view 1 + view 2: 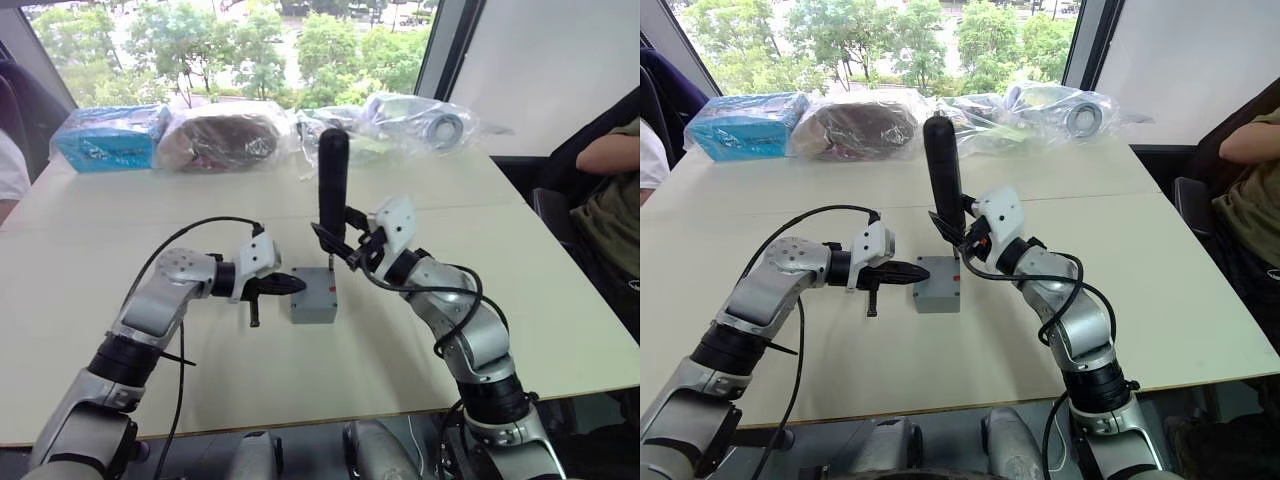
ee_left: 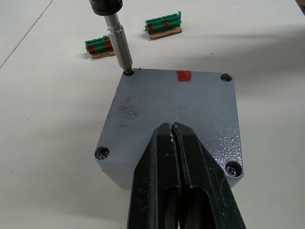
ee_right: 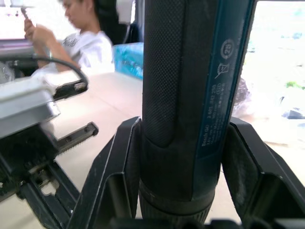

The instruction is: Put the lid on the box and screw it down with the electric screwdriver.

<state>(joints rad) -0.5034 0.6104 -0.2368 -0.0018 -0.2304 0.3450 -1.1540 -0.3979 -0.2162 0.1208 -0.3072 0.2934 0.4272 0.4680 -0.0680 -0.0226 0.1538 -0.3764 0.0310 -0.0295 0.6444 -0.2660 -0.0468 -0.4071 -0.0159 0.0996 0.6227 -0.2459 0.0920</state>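
Note:
The grey box stands mid-table with the lid lying on it; a red mark shows near one edge of the lid. Screw heads sit in two lid corners beside my left gripper, which is shut, its tips resting on the lid top. My right gripper is shut on the electric screwdriver, held upright. Its metal bit stands in a far corner hole of the lid. The dark barrel sits between the right fingers.
Two small green connector blocks lie just beyond the box. Plastic-wrapped bundles and a blue package line the table's far edge. A person sits at the right side, another at the far left.

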